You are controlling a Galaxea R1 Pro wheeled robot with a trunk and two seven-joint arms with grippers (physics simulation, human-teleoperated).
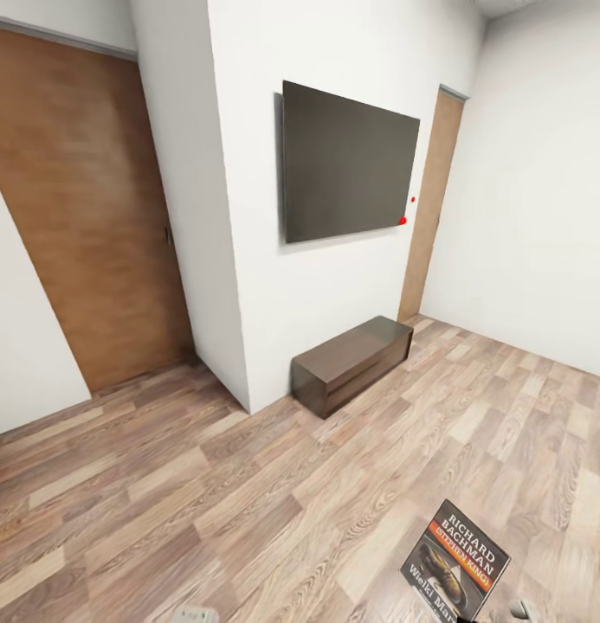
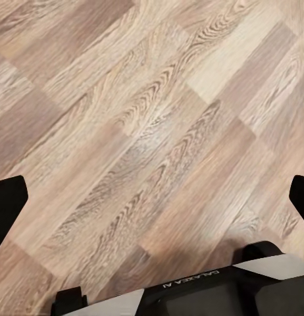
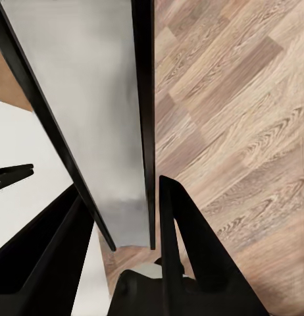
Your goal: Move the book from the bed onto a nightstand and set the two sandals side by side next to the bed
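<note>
The book (image 1: 456, 564) sits low in the head view, tilted, its dark cover with the orange-red band and the white "Richard Bachman (Stephen King)" lettering facing up; it is held well clear of the wood-plank floor (image 1: 248, 484). In the right wrist view the same book (image 3: 93, 112) shows as a grey slab with thin black edges running between the two dark fingers (image 3: 175, 237) of the right gripper (image 3: 122, 234), which are closed against it from either side, so the claw is narrowed to the thickness of the paperback and has hold of it.

Taking the low brown bench (image 1: 351, 362) as the landmark: it stands against the white wall, directly below the dark wall-mounted screen (image 1: 347, 164). A narrow wooden door (image 1: 431, 203) lies just beyond the bench's far end, and a wide wooden door (image 1: 83, 208) is set back well off to the bench's other side, past the wall's corner. The book is on the near side of the bench, well apart from it.

The left gripper (image 2: 152, 197) looks down on bare floor (part of the robot's base (image 2: 211, 289) shows too). Its black fingertips (image 2: 7, 197) stand far apart at the picture's edges, apparently wide open with nothing between them.
</note>
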